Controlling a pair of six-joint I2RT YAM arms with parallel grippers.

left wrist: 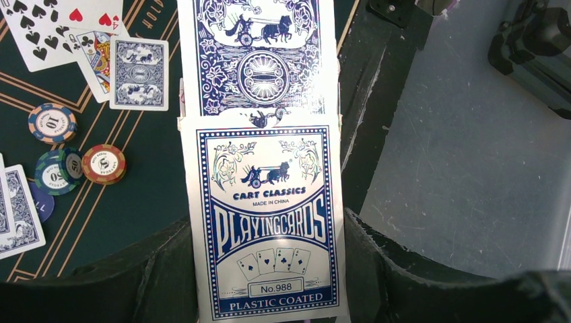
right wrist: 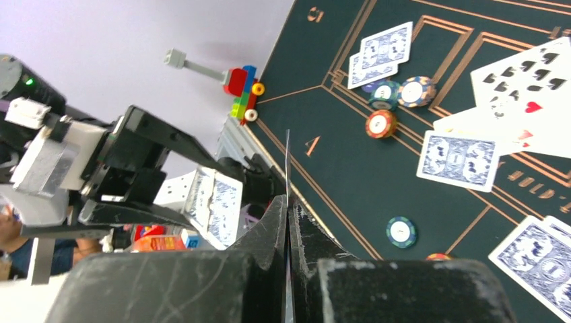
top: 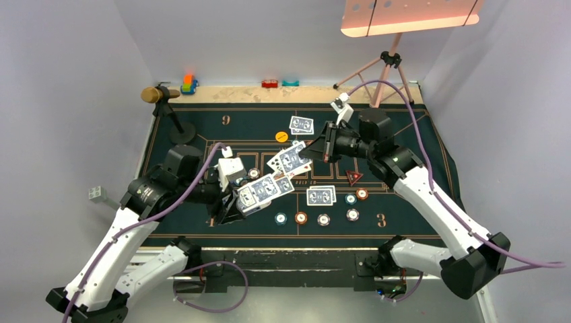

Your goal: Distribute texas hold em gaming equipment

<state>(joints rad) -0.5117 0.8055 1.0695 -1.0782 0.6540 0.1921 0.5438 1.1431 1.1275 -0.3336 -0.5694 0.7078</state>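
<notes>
Two arms are reaching in from the near edge over the dark green mat (top: 256,121). Nearest to us, the left gripper (left wrist: 266,225) is clamping a blue-and-white playing-card box (left wrist: 269,175) between its fingers (left wrist: 377,269). The box is lying lengthwise in the grip with its flap open at the far end, held above the near left part of the mat. Just beyond it on the cloth we are seeing a teal chip (top: 280,218), an orange-brown chip (top: 301,217) and two white-grey chips (top: 324,219) sitting in a loose row. A second teal and orange pair (top: 351,198) is resting just behind the row. A pair of blue-backed cards (top: 321,195) is lying beside these, with the small red triangle (top: 353,177) a little farther right. At mid-mat, face-up cards (left wrist: 44,33) are fanning out next to a single face-down card (left wrist: 139,73). Above that spot the right gripper (right wrist: 288,215) is pinching one playing card (right wrist: 287,161), which we are viewing edge-on, with the jaws pressed tight against both faces. Farther back, a yellow disc (top: 282,136) and another face-down pair (top: 301,124) are lying apart from each other. Beyond the mat's far edge, small colourful toys (top: 189,83) are standing.
</notes>
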